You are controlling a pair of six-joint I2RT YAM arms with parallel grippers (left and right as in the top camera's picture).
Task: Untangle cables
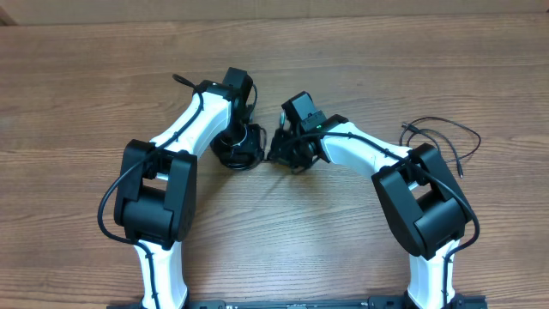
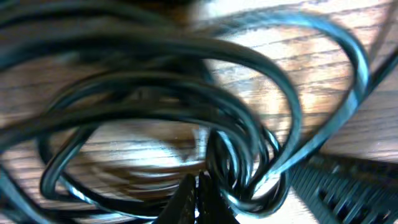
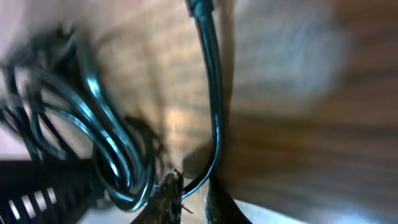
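Overhead view: the coiled bundle (image 1: 240,148) lies mid-worktop (image 1: 86,69), with both sets of fingers meeting over it. One loose cable (image 1: 437,121) lies well apart, beside the right arm (image 1: 420,197).
Left fingers (image 2: 198,194): drawn almost together, low among the bundle's loops. A cord runs down to the tips, but I cannot tell whether it is pinched.
Right fingers (image 3: 193,198): narrowly parted around a single strand (image 3: 214,112) and seemingly clamped on it, with the bundle just beside.
Step in hand: probably drawing one strand out of the bundle while the left arm (image 1: 159,189) anchors the coil.
Next move: a slow pull away from the coil, watching for loops that tighten instead of slipping free.
Count: two arms, two sets of fingers, one bundle, one loose cable. The cords inside the bundle overlap too much to count.
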